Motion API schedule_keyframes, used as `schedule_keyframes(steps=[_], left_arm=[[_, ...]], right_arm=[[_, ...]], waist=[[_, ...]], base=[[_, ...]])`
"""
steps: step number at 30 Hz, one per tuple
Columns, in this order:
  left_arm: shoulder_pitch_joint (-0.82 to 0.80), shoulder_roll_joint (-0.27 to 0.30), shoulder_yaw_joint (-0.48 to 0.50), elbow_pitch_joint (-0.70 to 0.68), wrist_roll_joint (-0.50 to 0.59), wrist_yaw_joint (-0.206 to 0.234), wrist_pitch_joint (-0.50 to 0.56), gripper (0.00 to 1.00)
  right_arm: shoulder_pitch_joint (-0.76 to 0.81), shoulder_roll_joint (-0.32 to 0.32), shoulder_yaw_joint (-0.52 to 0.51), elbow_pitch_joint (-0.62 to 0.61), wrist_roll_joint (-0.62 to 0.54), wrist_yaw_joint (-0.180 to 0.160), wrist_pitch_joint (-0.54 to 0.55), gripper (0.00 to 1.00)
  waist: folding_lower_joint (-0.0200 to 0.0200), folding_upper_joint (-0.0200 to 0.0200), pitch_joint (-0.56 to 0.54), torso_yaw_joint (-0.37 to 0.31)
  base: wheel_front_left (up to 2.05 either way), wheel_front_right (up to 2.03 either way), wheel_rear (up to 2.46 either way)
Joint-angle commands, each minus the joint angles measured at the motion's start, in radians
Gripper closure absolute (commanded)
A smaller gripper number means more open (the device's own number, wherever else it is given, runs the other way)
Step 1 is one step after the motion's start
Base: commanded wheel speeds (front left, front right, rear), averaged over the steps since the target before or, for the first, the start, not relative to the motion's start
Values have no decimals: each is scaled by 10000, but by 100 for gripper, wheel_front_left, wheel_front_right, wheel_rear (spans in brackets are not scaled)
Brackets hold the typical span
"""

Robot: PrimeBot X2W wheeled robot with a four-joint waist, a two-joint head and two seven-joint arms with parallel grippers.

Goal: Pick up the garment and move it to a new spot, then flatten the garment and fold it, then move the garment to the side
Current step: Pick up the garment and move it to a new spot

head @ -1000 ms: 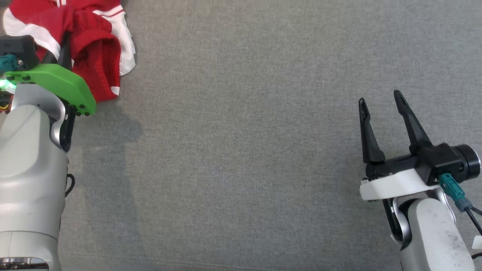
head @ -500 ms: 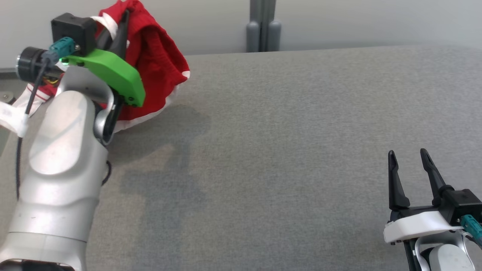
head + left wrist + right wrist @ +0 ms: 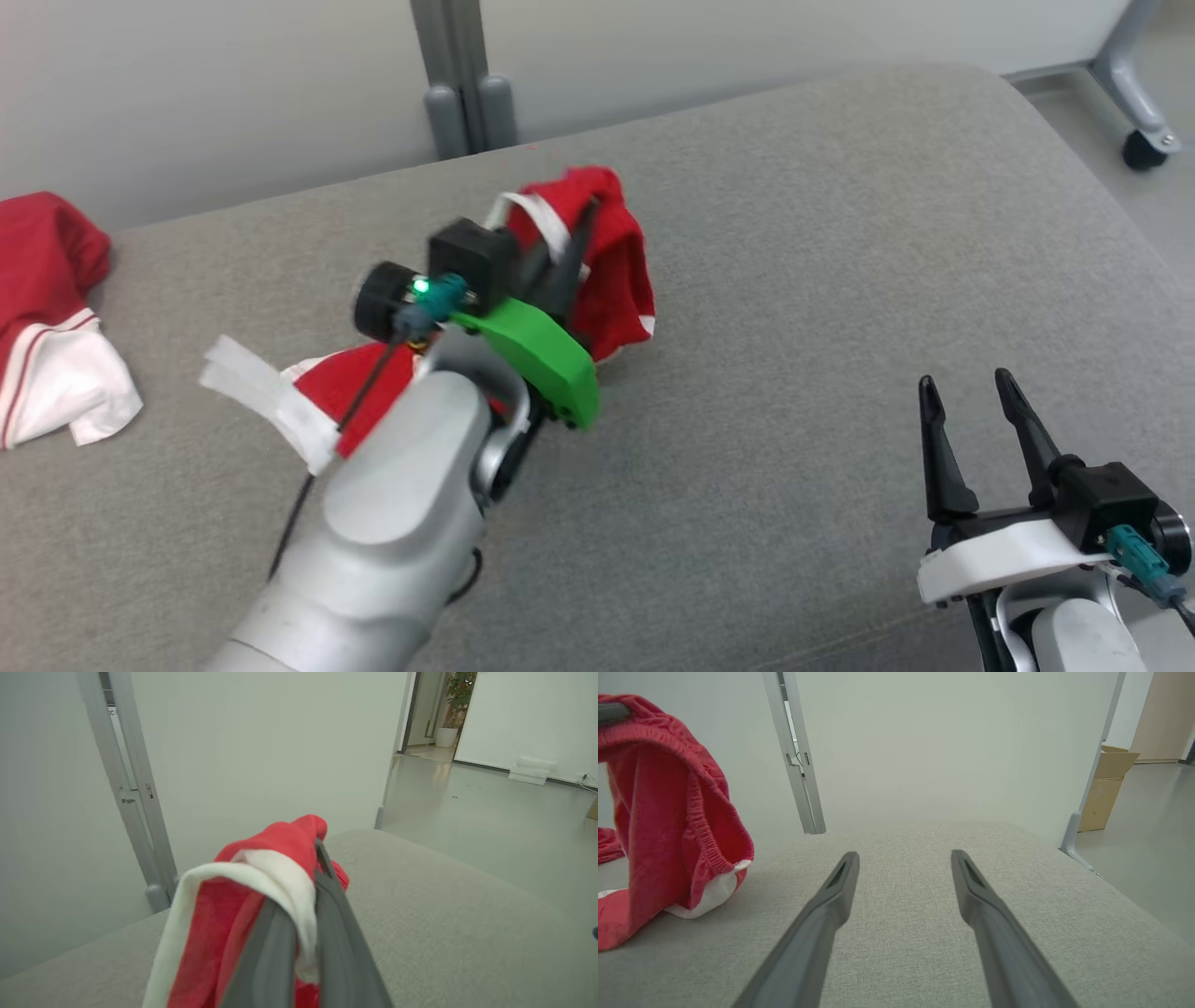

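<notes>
Red garment (image 3: 616, 266) gripped — spare cloth (image 3: 42, 271) lies left

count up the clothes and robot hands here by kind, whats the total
red-and-white garments: 2, the held garment pinched in the shut left hand and a second garment lying at the far left
robot hands: 2, the right hand open and empty
total: 4

Left arm (image 3: 401, 504) stretches forward toward the middle, left gripper (image 3: 586, 217) pinched tight on the garment (image 3: 616, 247), fingers angled up and away. Right gripper (image 3: 964, 381) just hangs at near right, fingers spread wide, pointing far, empty.
</notes>
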Motion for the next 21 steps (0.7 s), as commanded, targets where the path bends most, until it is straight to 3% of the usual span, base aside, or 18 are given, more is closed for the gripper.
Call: schedule_keyframes(steps=[1, 6, 7, 11, 14, 15, 16, 21], left_arm=[[93, 39, -547, -138, -306, 222, -127, 100], [-36, 39, -2153, -236, -1123, 816, -274, 100], [-85, 34, -2368, -228, -1228, 901, -309, 89], [-102, 43, -3390, -152, -1754, 1102, -403, 76], [-53, 40, -4051, -58, -2039, 1187, -422, 53], [-34, 38, -4327, -14, -2145, 1166, -362, 33], [-42, 41, -4537, -12, -2230, 1093, -323, 0], [-337, 39, -5212, -260, -2854, 983, -287, 0]], right_arm=[[-208, -24, 93, 5, 119, -10, -33, 0], [-374, -33, 300, 47, 268, -10, -35, 0], [-395, -26, 322, 58, 303, -12, -35, 0], [-494, -24, 336, 150, 407, -10, -35, 0], [-531, -26, 280, 187, 410, -12, -35, 0], [-554, -26, 245, 204, 410, -12, -35, 0], [-578, -24, 228, 214, 408, -10, -35, 0], [-650, -26, 112, 264, 354, -12, -35, 0]], waist=[[1, -1, 633, -696], [1, -1, 1095, -1029], [1, -1, 1170, -1068], [1, -1, 1397, -1136], [1, -1, 1463, -1094], [1, -1, 1482, -1056], [1, -1, 1489, -1022], [1, -1, 1435, -743]], base=[[0, 0, 0], [0, 0, 0], [0, 0, 0], [0, 0, 0], [0, 0, 0], [0, 0, 0], [0, 0, 0], [0, 0, 0]])
